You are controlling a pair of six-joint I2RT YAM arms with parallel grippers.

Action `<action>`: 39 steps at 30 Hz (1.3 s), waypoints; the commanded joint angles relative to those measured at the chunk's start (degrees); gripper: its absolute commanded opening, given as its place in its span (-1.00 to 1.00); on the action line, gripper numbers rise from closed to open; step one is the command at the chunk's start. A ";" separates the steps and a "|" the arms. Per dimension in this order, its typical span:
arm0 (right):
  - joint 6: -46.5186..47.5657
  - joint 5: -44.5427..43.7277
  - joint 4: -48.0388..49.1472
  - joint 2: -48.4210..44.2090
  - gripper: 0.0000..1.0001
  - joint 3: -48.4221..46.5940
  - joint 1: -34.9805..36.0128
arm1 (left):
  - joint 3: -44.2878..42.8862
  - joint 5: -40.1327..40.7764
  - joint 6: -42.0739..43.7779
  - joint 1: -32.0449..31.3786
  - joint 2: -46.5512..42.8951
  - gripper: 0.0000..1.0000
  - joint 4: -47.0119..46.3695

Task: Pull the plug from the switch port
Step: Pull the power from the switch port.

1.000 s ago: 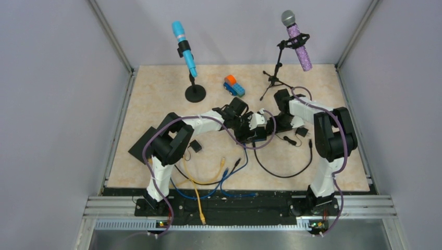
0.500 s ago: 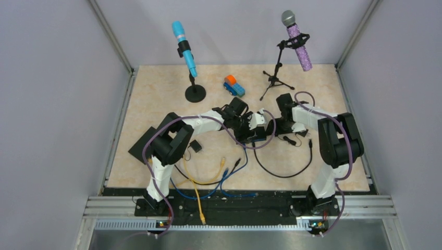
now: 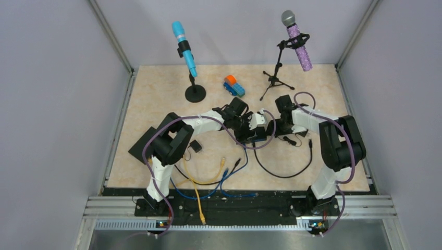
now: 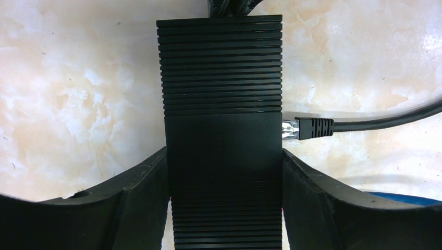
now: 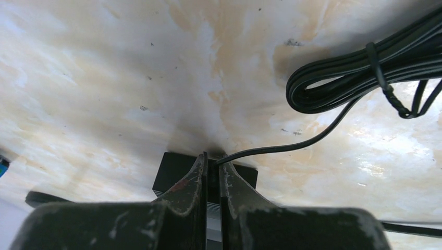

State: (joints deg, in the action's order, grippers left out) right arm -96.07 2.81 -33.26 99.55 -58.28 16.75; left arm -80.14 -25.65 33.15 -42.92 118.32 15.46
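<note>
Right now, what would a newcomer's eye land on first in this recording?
Mid-table, the left gripper clamps the sides of a black ribbed network switch, while the right gripper pinches a thin black cable at one end. Behind them, a blue microphone and a glittery purple microphone stand at the back edge.

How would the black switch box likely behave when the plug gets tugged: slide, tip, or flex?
Probably rigid: the switch has a hard ribbed casing. It is unlikely to slide, since the left claw clamps its flat sides. It looks low and flat, so tipping seems unlikely. The thin cable pinched in the right claw looks floppy and should simply trail.
</note>
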 commanded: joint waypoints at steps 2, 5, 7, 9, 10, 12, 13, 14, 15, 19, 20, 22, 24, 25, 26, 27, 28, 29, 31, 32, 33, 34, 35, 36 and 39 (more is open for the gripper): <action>2.66 -0.76 -4.31 1.78 -1.00 -3.46 0.46 | 0.98 0.25 0.78 -0.42 -0.23 0.15 3.52; 0.82 1.91 4.90 0.20 -1.00 2.23 0.60 | 0.78 0.10 0.78 -0.41 -0.04 0.14 3.38; -0.50 1.67 11.79 -1.64 -1.00 6.26 0.54 | 0.34 0.08 0.73 -0.41 0.25 0.14 3.84; 0.57 0.04 13.11 -2.01 -1.00 6.49 0.17 | 0.28 -0.06 0.63 -0.41 0.30 0.14 3.87; 1.89 -0.33 11.57 -1.77 -1.00 5.31 -0.33 | 0.21 -0.01 0.60 -0.41 0.38 0.14 3.80; 3.64 -0.83 10.12 -1.70 -1.00 3.97 -1.15 | 0.25 0.03 0.55 -0.41 0.42 0.14 3.89; 4.06 -0.38 9.63 -1.86 -1.00 3.76 -1.58 | 0.32 0.01 0.44 -0.41 0.40 0.14 3.87; 4.13 0.00 9.19 -2.03 -1.00 3.65 -1.91 | 0.29 0.00 0.36 -0.41 0.39 0.14 3.85; 4.45 0.53 8.78 -2.07 -1.00 3.60 -2.17 | 0.39 0.03 0.28 -0.41 0.41 0.13 3.87; 7.71 1.62 6.92 -1.64 -1.00 3.21 -2.22 | 0.57 0.12 0.33 -0.41 0.47 0.12 4.09; 8.04 1.39 7.35 -1.86 -1.00 4.00 -2.23 | 0.55 0.17 0.42 -0.41 0.50 0.12 4.13; 8.35 1.44 12.09 -3.15 -1.00 6.75 -2.22 | 0.38 0.35 0.45 -0.41 0.65 0.13 4.24; 8.39 0.97 15.74 -4.85 -1.00 8.95 -2.25 | 0.25 0.21 0.32 -0.41 0.85 0.12 4.49; 9.72 0.66 17.48 -5.63 -1.00 9.42 -2.25 | 0.31 0.17 0.20 -0.41 0.84 0.12 4.41; 10.70 -0.14 17.35 -6.29 -1.00 9.20 -2.11 | 0.32 0.27 0.17 -0.41 0.73 0.12 4.44; 11.14 -1.03 15.78 -6.76 -1.00 8.89 -1.84 | 0.38 0.31 0.16 -0.41 0.70 0.12 4.50; 11.00 -1.79 14.33 -7.16 -1.00 8.62 -1.80 | 0.49 0.39 0.18 -0.41 0.68 0.11 4.42; 10.25 -2.47 12.62 -7.31 -1.00 8.43 -1.81 | 0.51 0.30 0.17 -0.41 0.75 0.11 4.48; 7.72 -1.64 11.21 -7.04 -1.00 8.42 -2.29 | 0.26 0.25 0.25 -0.41 0.81 0.11 4.62; 6.31 0.11 11.31 -6.59 -1.00 8.56 -2.55 | 0.14 0.32 0.25 -0.41 0.93 0.11 4.60; 5.25 2.02 11.81 -5.82 -1.00 8.50 -2.64 | 0.01 0.30 0.19 -0.41 1.01 0.11 4.60; 4.78 3.80 12.63 -5.11 -1.00 8.33 -2.60 | -0.13 0.32 0.15 -0.41 1.08 0.11 4.56; 4.87 4.73 14.19 -4.47 -1.00 8.18 -2.27 | -0.19 0.18 0.13 -0.41 1.12 0.11 4.62; 5.84 4.87 16.68 -4.20 -1.00 8.23 -2.06 | -0.27 0.20 0.08 -0.41 1.08 0.11 4.74; 7.97 1.60 20.98 -5.95 -1.00 10.86 -1.24 | -0.19 -0.03 0.03 -0.41 0.84 0.10 4.86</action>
State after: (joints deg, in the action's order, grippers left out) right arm -89.56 5.96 -19.79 95.11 -49.41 15.11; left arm -80.27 -25.39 32.86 -43.11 118.34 15.64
